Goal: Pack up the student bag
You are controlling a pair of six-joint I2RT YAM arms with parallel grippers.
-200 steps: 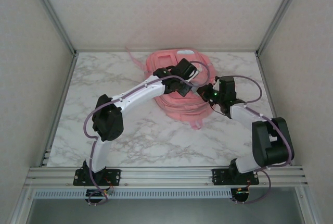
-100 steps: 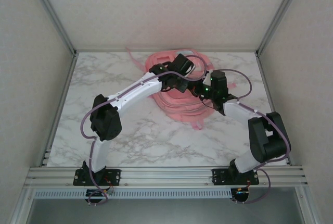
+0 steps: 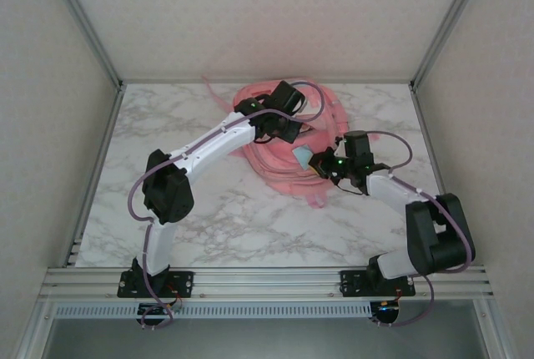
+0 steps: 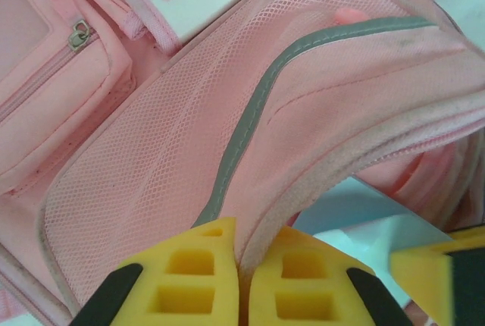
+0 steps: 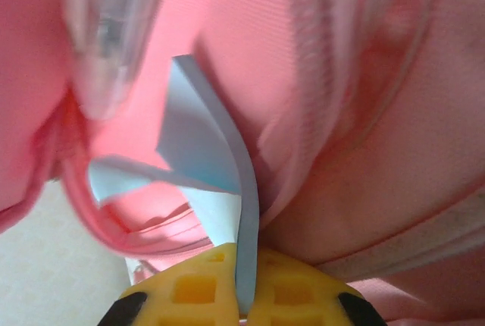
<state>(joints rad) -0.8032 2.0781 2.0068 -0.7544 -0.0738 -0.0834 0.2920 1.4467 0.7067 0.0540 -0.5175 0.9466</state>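
Your left gripper [image 4: 241, 273] pinched the student bag [image 4: 174, 167] rim; your right gripper [image 5: 244, 284] pinched what seemed a blue booklet [image 5: 203, 155], liable to buckle if forced.

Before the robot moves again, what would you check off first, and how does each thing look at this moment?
1. Left gripper clamped on the rim of the bag: ok, shut on the fabric edge.
2. Right gripper holding the blue booklet: ok, pinched between its fingers.
3. Opening held apart: ok, a gap shows under the lifted rim.
4. Booklet fully inside: not ok, part shows at the opening.
5. Booklet lying flat: not ok, its sheets bend and splay.
6. Room left inside: cannot tell.
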